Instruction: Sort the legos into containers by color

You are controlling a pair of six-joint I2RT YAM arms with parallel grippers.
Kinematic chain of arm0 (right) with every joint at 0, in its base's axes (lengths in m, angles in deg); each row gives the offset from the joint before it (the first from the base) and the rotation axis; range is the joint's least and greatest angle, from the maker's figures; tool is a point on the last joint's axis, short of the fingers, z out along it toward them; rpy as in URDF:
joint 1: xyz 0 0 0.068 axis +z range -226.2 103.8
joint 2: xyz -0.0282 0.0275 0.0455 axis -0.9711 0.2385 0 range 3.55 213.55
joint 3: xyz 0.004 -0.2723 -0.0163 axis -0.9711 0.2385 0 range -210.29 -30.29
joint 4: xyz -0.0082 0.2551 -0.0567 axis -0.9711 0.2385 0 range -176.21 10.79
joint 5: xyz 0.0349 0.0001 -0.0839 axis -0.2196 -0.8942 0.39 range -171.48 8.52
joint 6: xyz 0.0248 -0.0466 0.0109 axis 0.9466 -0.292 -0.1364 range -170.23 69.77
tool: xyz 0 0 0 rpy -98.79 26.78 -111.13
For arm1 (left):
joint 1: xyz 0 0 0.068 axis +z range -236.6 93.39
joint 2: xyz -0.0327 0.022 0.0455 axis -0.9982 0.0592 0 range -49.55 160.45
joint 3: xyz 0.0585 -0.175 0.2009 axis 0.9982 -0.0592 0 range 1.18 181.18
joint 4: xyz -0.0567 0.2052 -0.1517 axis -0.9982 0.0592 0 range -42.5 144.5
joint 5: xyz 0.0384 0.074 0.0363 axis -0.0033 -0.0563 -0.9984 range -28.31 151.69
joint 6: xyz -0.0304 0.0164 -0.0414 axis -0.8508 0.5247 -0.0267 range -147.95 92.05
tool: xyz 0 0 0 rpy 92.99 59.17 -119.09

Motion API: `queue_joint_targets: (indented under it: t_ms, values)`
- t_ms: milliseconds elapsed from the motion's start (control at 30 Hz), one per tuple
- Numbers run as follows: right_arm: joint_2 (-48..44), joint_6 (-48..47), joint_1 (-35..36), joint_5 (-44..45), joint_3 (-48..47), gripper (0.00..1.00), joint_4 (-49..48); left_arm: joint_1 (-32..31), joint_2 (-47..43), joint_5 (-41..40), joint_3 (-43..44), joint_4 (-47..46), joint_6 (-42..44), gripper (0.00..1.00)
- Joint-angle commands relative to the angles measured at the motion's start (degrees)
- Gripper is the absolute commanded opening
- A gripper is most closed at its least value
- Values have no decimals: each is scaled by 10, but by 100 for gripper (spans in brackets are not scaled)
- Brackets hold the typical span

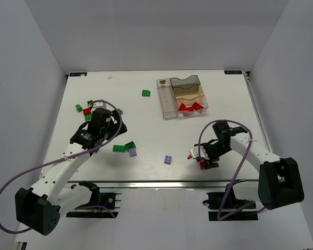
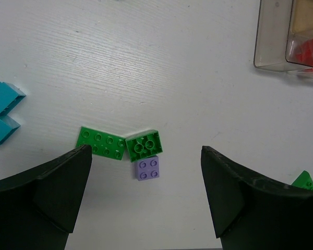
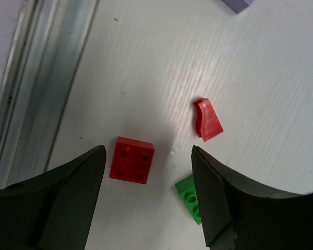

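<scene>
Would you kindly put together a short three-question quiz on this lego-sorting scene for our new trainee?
1. True or false: the left gripper is clamped shut.
2. Which colour of legos lies in the containers? A green, B red, C teal.
3. Fill in: the square brick lying between the open fingers of the right gripper is ____.
Key: 1 false, its jaws stand wide apart and hold nothing; 2 B, the red legos; 3 red.
</scene>
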Motion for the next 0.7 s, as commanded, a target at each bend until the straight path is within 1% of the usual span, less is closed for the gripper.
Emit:
queue_joint_targets:
  t_ms: [0,100,400,533,667]
  values:
    - [7,69,12,17,8,72,-86,3,-9,8,3,-7,-3,95]
    - [7,83,18,29,17,72,-99,3,-7,8,4,-9,-3,94]
    - [-10,82,26,45,45,70,-82,3,-12,7,1,-7,-4,94]
    - [-10,101,26,56,53,69,-92,3,-7,10,2,-11,-3,94]
    - [-6,125,27,76,65,66,-120,3,-5,11,4,-14,-3,94]
